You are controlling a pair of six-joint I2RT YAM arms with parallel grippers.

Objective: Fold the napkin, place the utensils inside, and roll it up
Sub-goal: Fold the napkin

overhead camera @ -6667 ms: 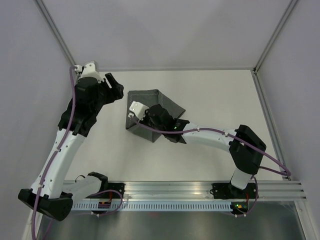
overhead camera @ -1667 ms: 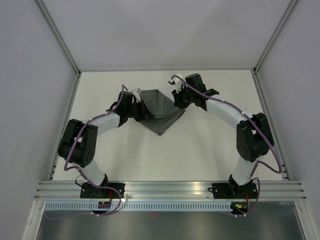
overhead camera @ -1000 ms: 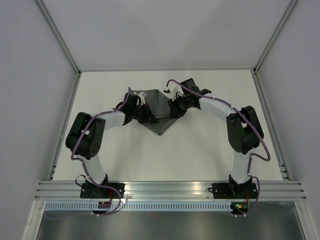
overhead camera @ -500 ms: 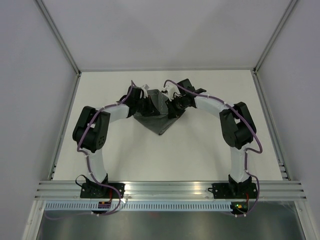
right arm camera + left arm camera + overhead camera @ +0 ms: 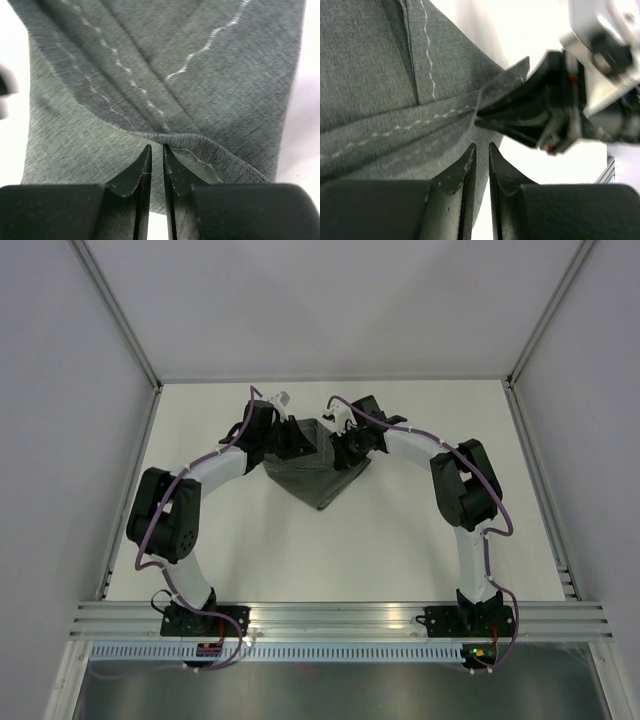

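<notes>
Now right fingers (image 5: 136, 175) pinch raised fold of napkin (image 5: 318, 475); left fingers (image 5: 459, 175) narrow slit over it, grip cannot tell.

Likely lab, white-walled enclosure (image 5: 330, 300), aluminium rail (image 5: 340, 615)

The top external camera is looking down from above and behind the arm bases (image 5: 205, 621). It is standing far enough back to be taking in the whole table (image 5: 400, 530) and both arms. The left wrist camera is hovering very near the napkin (image 5: 318, 468) at the far middle, facing down and right past the left gripper (image 5: 480, 146) toward the right gripper (image 5: 485, 117). The right wrist camera is looking down just as closely past its own fingertips. All three views are sharing the napkin's stitched folds.
</notes>
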